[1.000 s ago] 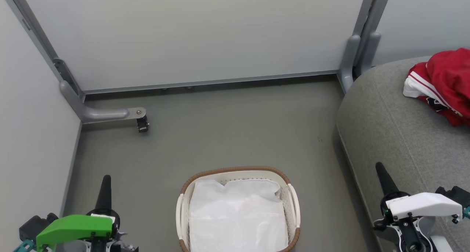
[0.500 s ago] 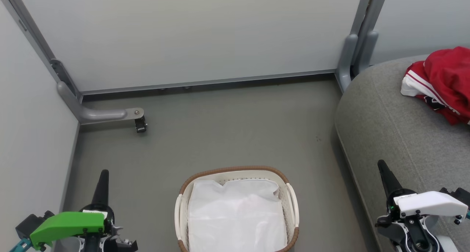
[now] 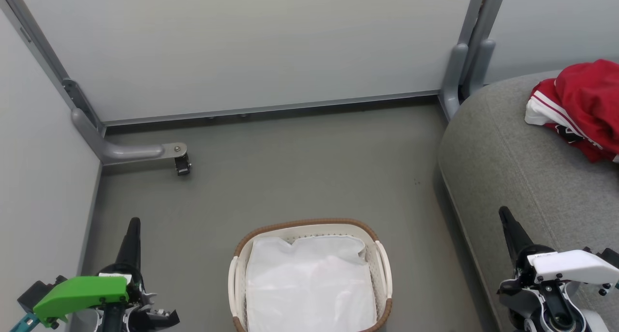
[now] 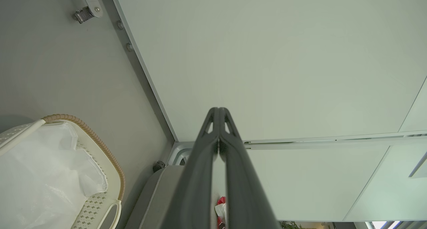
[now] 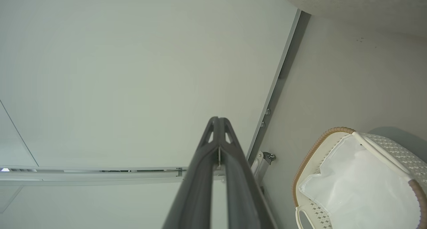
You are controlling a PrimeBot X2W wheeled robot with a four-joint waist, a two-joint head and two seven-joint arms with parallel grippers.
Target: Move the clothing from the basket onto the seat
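1. The red clothing (image 3: 582, 99) lies bunched on the grey seat (image 3: 512, 167), toward its far side.
2. The basket (image 3: 309, 224) stands on the floor (image 3: 290, 167) to the left of the seat, well apart from the clothing, with a white liner (image 3: 309, 288) inside it.
3. The left jaws are pressed together, holding nothing, to the left of the basket.
4. The right jaws are pressed together too, holding nothing, over the seat's near edge.
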